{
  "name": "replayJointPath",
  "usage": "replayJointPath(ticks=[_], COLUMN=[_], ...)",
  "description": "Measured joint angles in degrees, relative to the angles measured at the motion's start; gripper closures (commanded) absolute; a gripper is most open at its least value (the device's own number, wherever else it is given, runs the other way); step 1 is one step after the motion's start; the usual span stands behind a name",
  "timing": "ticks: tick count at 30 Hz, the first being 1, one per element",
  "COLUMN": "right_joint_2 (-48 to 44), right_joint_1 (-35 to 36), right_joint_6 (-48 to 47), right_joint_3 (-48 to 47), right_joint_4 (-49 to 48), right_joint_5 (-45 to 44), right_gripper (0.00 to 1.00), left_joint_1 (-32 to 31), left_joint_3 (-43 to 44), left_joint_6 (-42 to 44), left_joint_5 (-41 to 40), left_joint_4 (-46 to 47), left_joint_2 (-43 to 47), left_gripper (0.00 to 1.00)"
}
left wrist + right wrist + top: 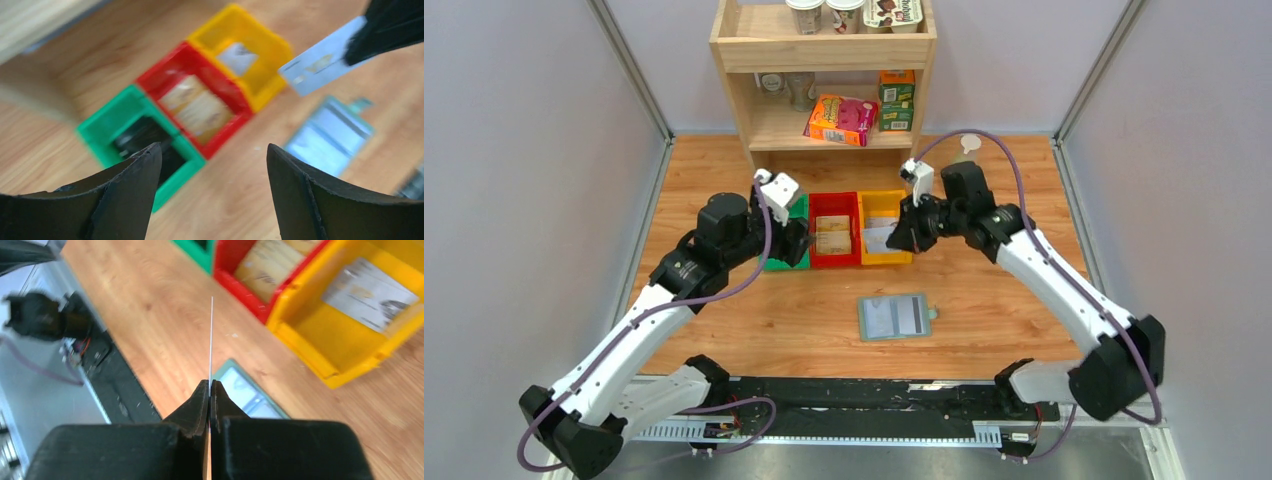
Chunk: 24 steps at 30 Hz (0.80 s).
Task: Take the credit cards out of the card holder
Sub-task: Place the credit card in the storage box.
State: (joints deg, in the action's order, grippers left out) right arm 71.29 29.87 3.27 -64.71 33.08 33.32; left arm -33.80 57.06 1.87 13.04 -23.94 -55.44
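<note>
The card holder (894, 317) lies open on the table, grey-green with a pale blue-grey inside; it also shows in the left wrist view (330, 135) and the right wrist view (245, 395). My right gripper (896, 238) (210, 382) is shut on a pale credit card (320, 62), seen edge-on in the right wrist view (211, 340), and holds it in the air near the yellow bin's front. My left gripper (802, 243) (215, 147) is open and empty by the green bin's front.
Three bins stand in a row: green (776, 262) with something dark inside (145, 137), red (812, 232) with a tan card (200, 107), yellow (904, 255) with a pale card (367, 295). A wooden shelf (824, 55) with groceries stands behind them.
</note>
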Motion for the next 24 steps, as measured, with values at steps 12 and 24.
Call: replayJointPath(ticks=[12,24], right_joint_2=[33.11,43.52], right_joint_1=[-8.98,-8.39], right_joint_6=[9.46,15.17], right_joint_3=[-24.5,-29.11], right_joint_4=[10.91,12.24], right_joint_5=[-10.23,-6.73], right_gripper=[1.0,0.88], left_joint_1=[3.98,5.66], left_joint_3=[-1.84,-2.03], left_joint_6=[-2.82,-3.43], left_joint_5=[-33.33,-35.41], left_joint_4=[0.46,0.44], left_joint_2=[2.84,2.84], left_gripper=[0.16,0.16])
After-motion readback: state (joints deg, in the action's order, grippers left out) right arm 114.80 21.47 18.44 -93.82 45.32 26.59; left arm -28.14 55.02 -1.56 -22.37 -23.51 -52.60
